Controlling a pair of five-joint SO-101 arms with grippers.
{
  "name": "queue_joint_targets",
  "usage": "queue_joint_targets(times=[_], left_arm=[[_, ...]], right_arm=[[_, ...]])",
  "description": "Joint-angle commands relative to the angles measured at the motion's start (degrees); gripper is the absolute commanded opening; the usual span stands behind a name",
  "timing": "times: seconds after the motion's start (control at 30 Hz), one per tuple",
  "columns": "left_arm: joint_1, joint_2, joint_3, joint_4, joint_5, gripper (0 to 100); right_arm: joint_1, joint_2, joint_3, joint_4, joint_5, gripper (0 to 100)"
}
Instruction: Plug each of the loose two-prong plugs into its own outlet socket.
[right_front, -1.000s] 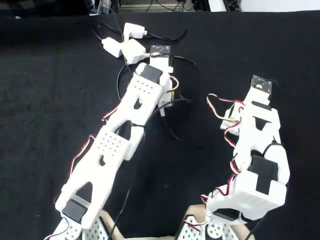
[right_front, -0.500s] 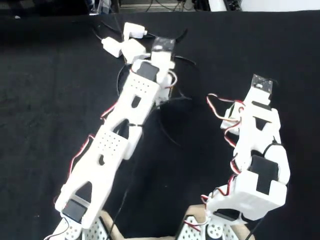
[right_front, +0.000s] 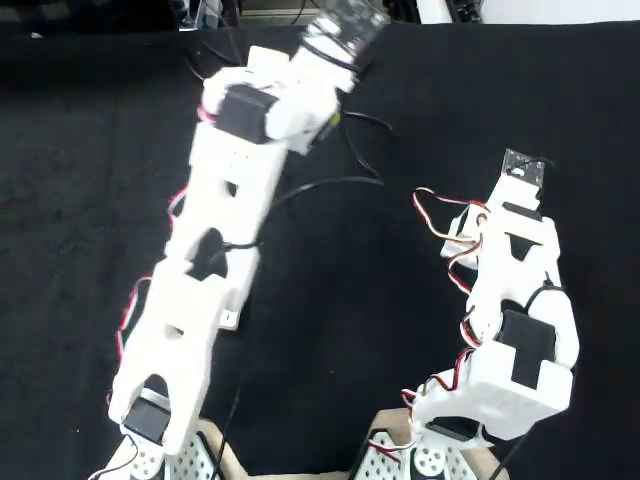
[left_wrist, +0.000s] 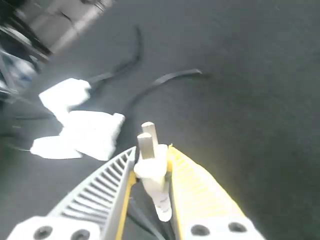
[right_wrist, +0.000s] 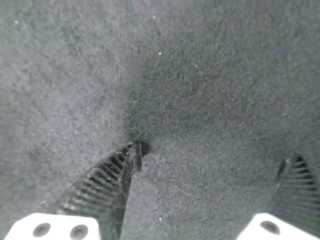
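Two end effectors, two different states. The left end effector (left_wrist: 151, 150) is clamped on a white plug (left_wrist: 151, 175), which sits between its grey finger (left_wrist: 107, 180) and its yellow finger (left_wrist: 200, 190). The prongs (left_wrist: 145, 141) stick out past the tips, pointing forward and away from the wrist. The right end effector (right_wrist: 215, 154) hangs with its fingers wide apart over the bare worktop (right_wrist: 200, 75), holding nothing.

A cluster of white sockets (left_wrist: 85, 130) lies on the worktop ahead of the left tips, off to the grey finger's side, near but not touching the plug. A black cable (left_wrist: 165, 82) curls on the cloth farther ahead. Which face of any socket carries the slots cannot be told from these views. In the high view this arm is stretched out towards the far edge.

By my reading, the step in hand is carrying this plug to a socket: the grasp is made and the mating is not yet begun.

The next move calls for swinging the tips towards the grey finger's side, bringing the prongs square to one socket's slotted face, then pushing straight in along the prong axis. The sockets look loose, so one may slide under the push. The idle right end effector could close on the block and brace it.
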Motion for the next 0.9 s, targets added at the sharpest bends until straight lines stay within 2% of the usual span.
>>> queue_joint_targets(times=[0.0, 0.23, 0.43, 0.57, 0.63, 0.77, 0.87], left_arm=[[-1.89, -8.18, -2.86, 0.44, -5.54, 3], [-1.89, -19.87, -2.86, 3.34, -17.41, 3], [-2.07, -26.99, -2.77, 3.43, -17.76, 3], [0.22, -30.15, -2.77, 3.43, -17.67, 3], [2.86, -31.38, -2.68, 3.52, -15.82, 3], [7.69, -33.93, -2.68, 3.60, -7.30, 3], [8.92, -36.75, -2.59, 3.60, -2.29, 3]], right_arm=[[0.53, -1.89, -0.22, -0.88, -0.18, 42.4], [0.53, -1.80, -0.04, -2.46, -0.35, 42.4], [-0.09, -1.80, 0.04, -2.46, 0.00, 42.4], [-4.84, -1.80, 0.92, -2.55, 6.77, 42.4], [-6.42, -1.80, 1.01, -2.37, 8.26, 42.4], [-6.51, -1.98, 0.92, -2.11, 8.62, 42.3], [-6.51, -2.24, 0.92, -2.02, 8.62, 42.3]])
